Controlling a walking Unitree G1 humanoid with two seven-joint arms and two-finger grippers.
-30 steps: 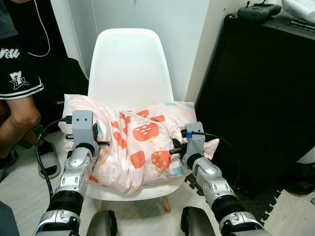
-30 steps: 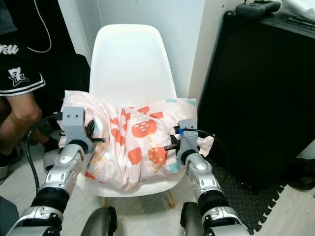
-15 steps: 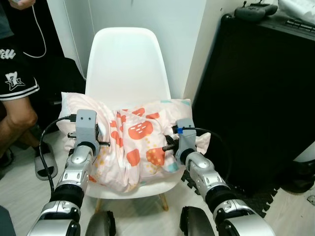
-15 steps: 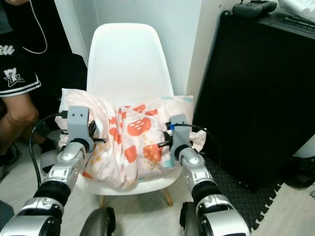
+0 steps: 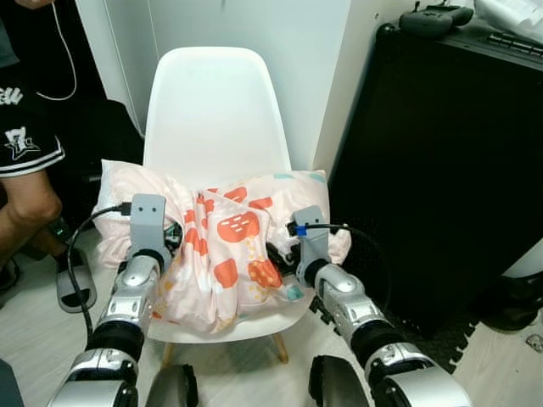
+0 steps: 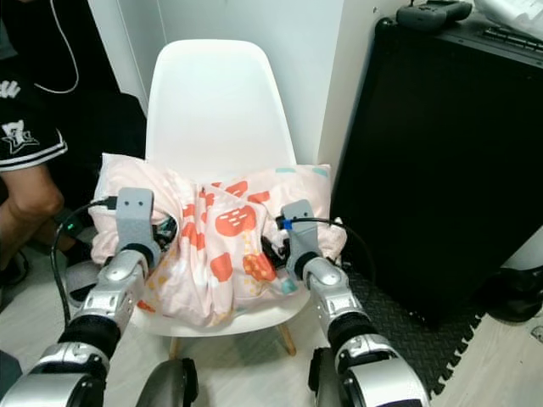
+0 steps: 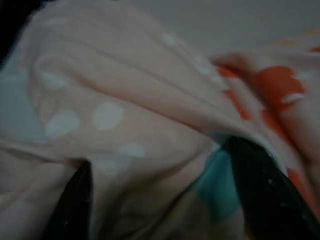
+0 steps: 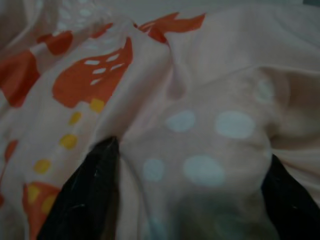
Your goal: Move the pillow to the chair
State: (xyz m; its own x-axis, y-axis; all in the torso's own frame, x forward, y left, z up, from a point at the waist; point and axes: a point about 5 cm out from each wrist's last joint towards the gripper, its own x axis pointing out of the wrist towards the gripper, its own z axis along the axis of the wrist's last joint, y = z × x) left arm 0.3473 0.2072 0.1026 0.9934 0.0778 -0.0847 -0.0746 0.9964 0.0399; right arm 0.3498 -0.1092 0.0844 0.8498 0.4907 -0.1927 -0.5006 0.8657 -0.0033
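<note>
A white wall stands behind the white chair (image 5: 208, 110), with a tall black cabinet (image 5: 441, 161) to its right and a seated person's leg (image 5: 25, 199) at the far left. The pillow (image 5: 225, 246), pink with orange and teal patches, lies on the chair's seat, bunched into a ridge in the middle and spilling a little over the left and right edges.

My left gripper (image 5: 174, 240) is pressed into the pillow's left side, and in the left wrist view its two fingers (image 7: 75, 200) stand apart with cloth bulging between them. My right gripper (image 5: 276, 254) is buried in the right side; its fingers (image 8: 95, 190) also stand wide with a fold of fabric between. I judge both are gripping the pillow loosely rather than pinching it flat.

The carrying looks done, since the seat bears the pillow. What I take to be left is letting go, drawing both arms back, and perhaps nudging the overhanging left corner inward.
</note>
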